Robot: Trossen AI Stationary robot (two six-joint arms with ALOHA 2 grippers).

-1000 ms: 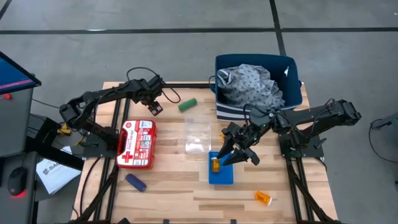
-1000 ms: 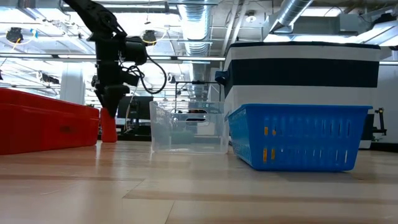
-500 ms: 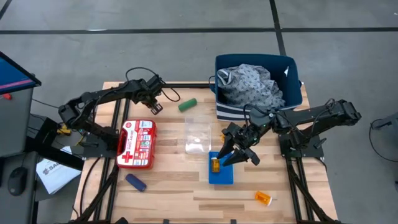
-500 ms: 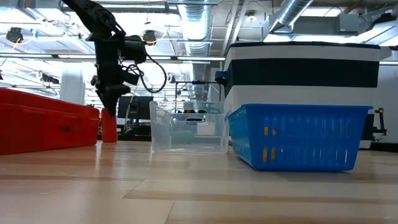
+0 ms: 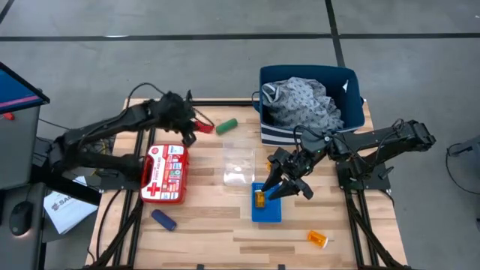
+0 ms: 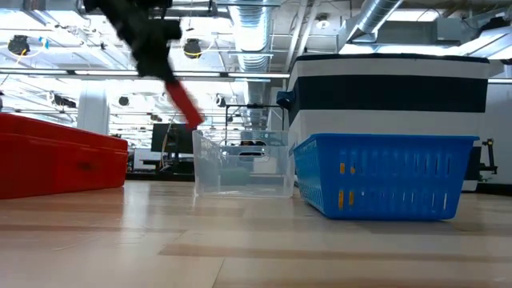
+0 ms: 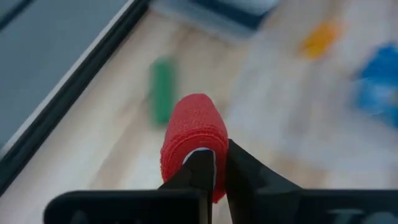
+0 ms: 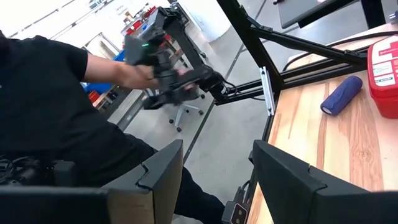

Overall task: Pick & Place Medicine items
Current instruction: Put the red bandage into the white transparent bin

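Note:
My left gripper (image 5: pixel 195 123) is shut on a red tube (image 5: pixel 203 126), which is off the table and tilted in the low view (image 6: pixel 186 102). A green tube (image 5: pixel 226 125) lies just beyond it, also in the left wrist view (image 7: pixel 163 87). My right gripper (image 5: pixel 271 187) hangs open over the small blue basket (image 5: pixel 267 211), where an orange pill bottle (image 5: pixel 259 199) lies. A dark-blue tube (image 5: pixel 163 219) lies near the front left, and another orange bottle (image 5: pixel 318 239) at the front right. My left gripper pinches the red tube by its near end (image 7: pixel 200 163) between its two fingers (image 7: pixel 239 171). The tube sticks out ahead of the fingers, along them. The fingers slant down toward the table's right side. The tube is lifted clear and slopes downward from the gripper.
A red-and-white first-aid case (image 5: pixel 165 172) lies left of centre. A clear container (image 5: pixel 238 163) stands mid-table. A big blue bin (image 5: pixel 358 105) with patterned cloth (image 5: pixel 304 101) sits at the far right. A person in black (image 8: pixel 56 106) stands beyond the table's front edge.
My left gripper has shut on the red tube, which stood upright on the table, and lifted it clear. The gripper has risen, gone a little toward the table's right and tipped from pointing down to slanting, so the tube now tilts.

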